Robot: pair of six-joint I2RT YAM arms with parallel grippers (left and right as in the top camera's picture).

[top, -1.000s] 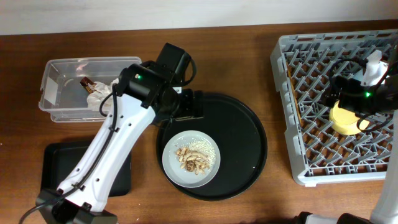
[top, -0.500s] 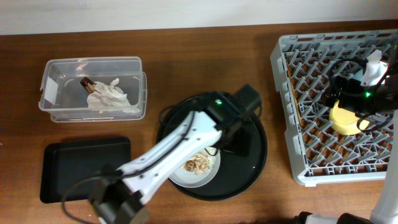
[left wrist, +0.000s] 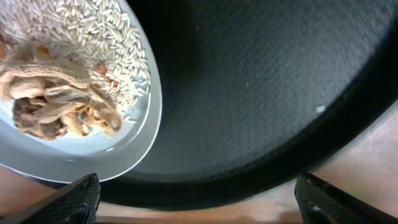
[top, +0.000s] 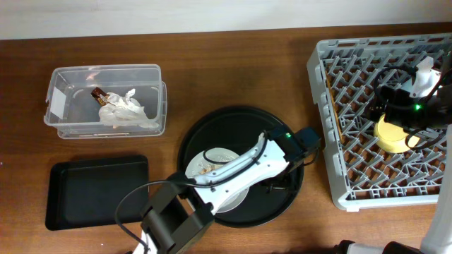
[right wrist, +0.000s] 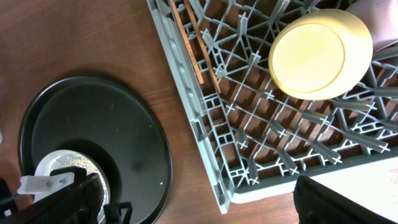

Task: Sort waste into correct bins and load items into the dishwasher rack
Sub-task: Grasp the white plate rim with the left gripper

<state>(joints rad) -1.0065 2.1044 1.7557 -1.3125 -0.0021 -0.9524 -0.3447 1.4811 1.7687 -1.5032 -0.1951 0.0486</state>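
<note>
The pale grey plate (top: 210, 159) lies on the round black tray, mostly hidden under my left arm. In the left wrist view the plate (left wrist: 134, 146) carries beige-brown food scraps (left wrist: 56, 102) and rice. My left gripper (top: 279, 181) (left wrist: 199, 208) is open and empty, low over the tray's right front part, beside the plate. The napkin (top: 126, 113) and brown wrapper (top: 100, 94) lie in the clear tub (top: 63, 77). The yellow bowl (top: 390, 137) (right wrist: 320, 53) sits upside down in the grey rack (top: 346, 113) (right wrist: 249, 124), with chopsticks (right wrist: 194, 46). My right gripper (top: 415, 116) (right wrist: 199, 208) is open above the bowl.
The round black tray (top: 240, 127) (left wrist: 261, 87) sits mid-table. The shallow black rectangular tray (top: 95, 192) lies front left. A pale cup-like object (top: 424, 73) stands in the rack behind my right arm. Brown tabletop shows between the round tray and the rack (right wrist: 186, 124).
My left arm has swung from the clear tub rightward across the round tray and now lies over the plate. The napkin and wrapper stay in the tub. The right arm has not moved.
</note>
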